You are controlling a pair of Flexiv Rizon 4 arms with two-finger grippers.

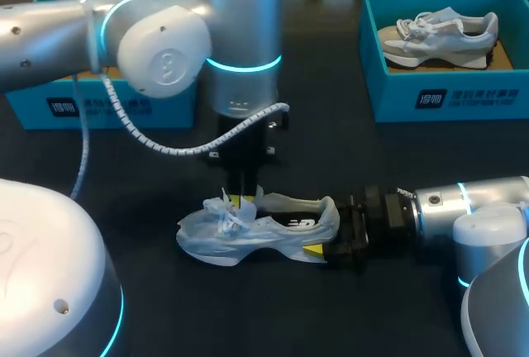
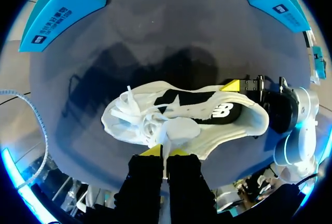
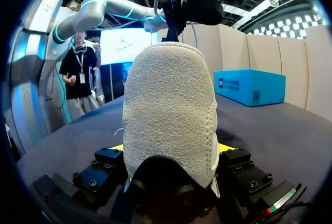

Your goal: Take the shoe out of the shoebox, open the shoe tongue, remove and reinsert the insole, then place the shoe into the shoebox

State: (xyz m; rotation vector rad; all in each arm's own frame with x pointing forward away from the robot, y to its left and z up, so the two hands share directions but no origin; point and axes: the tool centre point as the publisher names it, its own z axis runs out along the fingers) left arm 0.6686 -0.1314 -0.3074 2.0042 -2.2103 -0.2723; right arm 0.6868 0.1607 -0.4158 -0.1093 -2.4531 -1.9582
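- One white mesh sneaker (image 1: pixel 264 229) stands upright on the black tabletop (image 1: pixel 372 167).
- Left gripper (image 2: pixel 165 153) pinches a white strip at its tongue.
- Right gripper (image 3: pixel 170 149) clamps its heel from both sides.

— Any way in at the shoe (image 1: pixel 260 229)?
— Not at the heel: shut off by the right gripper (image 1: pixel 325 231), clamped on both sides. Not from above the tongue either: taken by the left gripper (image 2: pixel 164 153), pinched on it, with the left arm (image 1: pixel 165 43) and cable (image 1: pixel 165 146) crowding the far side.
— And elsewhere?
— Open at the toe and along the near side, bare table (image 1: pixel 347 159) there. Open too in the strip between the 2 boxes, right of the arm. Over the left box (image 1: pixel 91 109), blocked by the arm; inside the right box (image 1: pixel 450 92), crowded by another shoe (image 1: pixel 438 36).
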